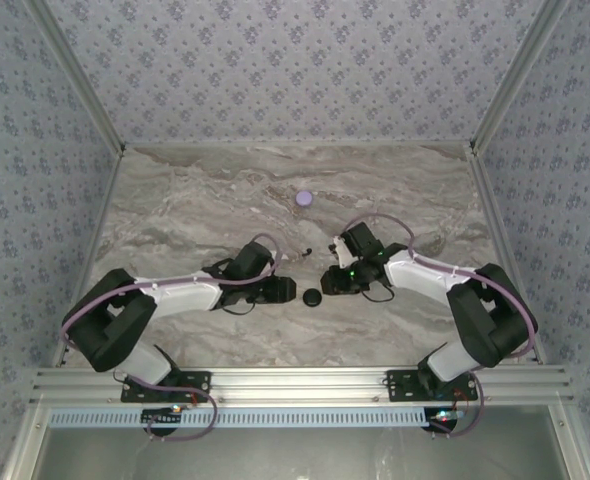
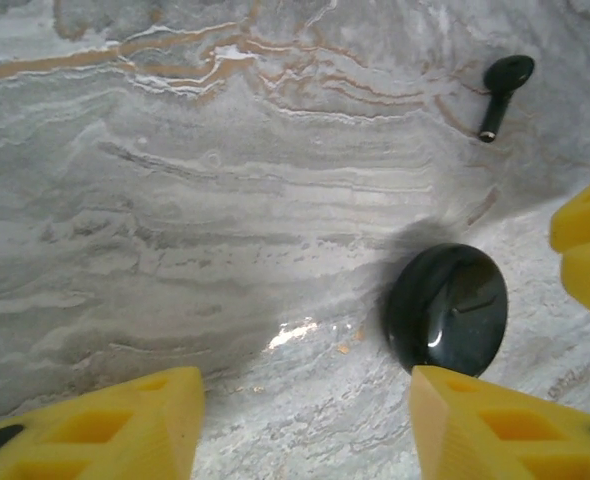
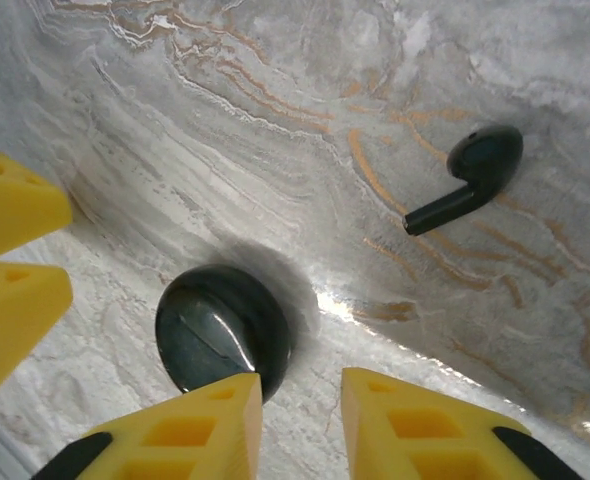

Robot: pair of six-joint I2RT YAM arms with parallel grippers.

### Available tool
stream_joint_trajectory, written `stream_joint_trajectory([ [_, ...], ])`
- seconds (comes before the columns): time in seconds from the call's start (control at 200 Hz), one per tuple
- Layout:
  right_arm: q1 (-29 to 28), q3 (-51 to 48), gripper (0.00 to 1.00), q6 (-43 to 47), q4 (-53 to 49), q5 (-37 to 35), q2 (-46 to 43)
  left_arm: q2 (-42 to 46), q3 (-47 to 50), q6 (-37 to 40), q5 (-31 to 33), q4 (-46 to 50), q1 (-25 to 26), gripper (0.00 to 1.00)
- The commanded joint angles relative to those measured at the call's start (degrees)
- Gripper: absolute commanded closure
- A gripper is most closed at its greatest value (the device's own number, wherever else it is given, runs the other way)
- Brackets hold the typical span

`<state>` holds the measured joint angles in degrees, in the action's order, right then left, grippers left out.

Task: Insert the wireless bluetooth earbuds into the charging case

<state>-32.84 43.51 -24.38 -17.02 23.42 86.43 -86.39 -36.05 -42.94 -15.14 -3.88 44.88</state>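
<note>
Black earbud [image 3: 483, 162] loose on the marbled tabletop [image 1: 175, 220], ahead of the spread, empty right pincer [image 3: 300, 430] — stem angled back toward the closed charging case [image 3: 223, 330]. Left pincer [image 2: 305, 430] likewise spread and empty; seemingly the farther of the two.

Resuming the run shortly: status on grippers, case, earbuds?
Open, empty: left gripper and right gripper, flanking case. Case looks shut, earbud loose on table. Far back: lavender disc, out of the way.
</note>
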Motion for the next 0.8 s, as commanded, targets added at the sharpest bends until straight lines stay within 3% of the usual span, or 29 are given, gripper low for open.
stream_joint_trajectory([
  [0.0,0.42,-1.58,0.68,-3.22,2.31,3.24,-0.93,0.21,0.30,-0.64,-6.02,-6.51,-0.96,0.40],
  [0.795,1.10,-3.45,0.73,-4.79,7.62,8.49,3.81,-9.35,-0.89,-2.28,-14.18,-12.71,-0.76,0.41],
])
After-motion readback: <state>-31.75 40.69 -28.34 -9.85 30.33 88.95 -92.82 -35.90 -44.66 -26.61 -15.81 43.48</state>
